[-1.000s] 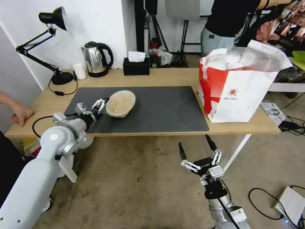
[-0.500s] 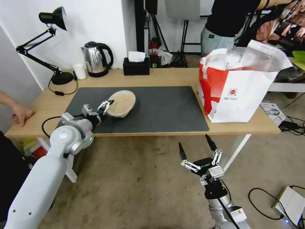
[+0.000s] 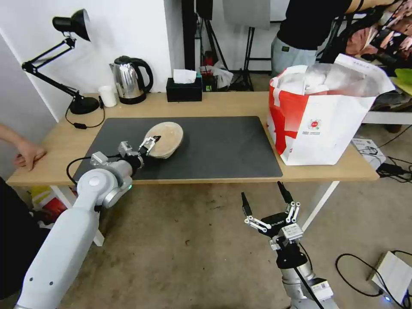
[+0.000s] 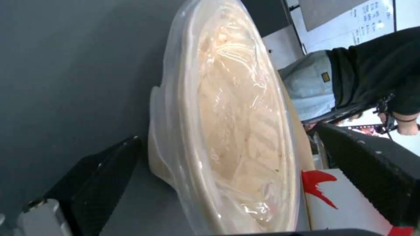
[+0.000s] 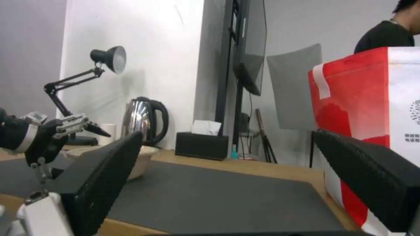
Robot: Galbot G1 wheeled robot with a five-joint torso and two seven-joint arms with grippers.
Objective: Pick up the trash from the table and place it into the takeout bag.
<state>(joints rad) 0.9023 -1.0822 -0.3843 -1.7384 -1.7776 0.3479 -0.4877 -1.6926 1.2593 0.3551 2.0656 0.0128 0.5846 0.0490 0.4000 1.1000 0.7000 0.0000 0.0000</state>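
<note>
A: Head view: your left gripper [image 3: 150, 142], jaws apart, straddles the near-left rim of the beige bowl [image 3: 165, 138] on the tabletop [image 3: 223, 104] mat; a thin rim could slip.

B: Left wrist view: its plastic liner [image 4: 175, 98] looks slick.

A: Right wrist view: the takeout bag [image 5: 367, 108] stands far right; your right gripper [image 3: 267, 201] idles in front of the table, jaws apart.

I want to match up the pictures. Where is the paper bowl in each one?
Head view: the beige paper bowl lies on the dark mat, at the left gripper.
Left wrist view: the bowl runs up the middle, between the open fingers.
Right wrist view: its rim peeks from behind a near finger.
Shared landmark: the takeout bag, with its red panel.
</note>
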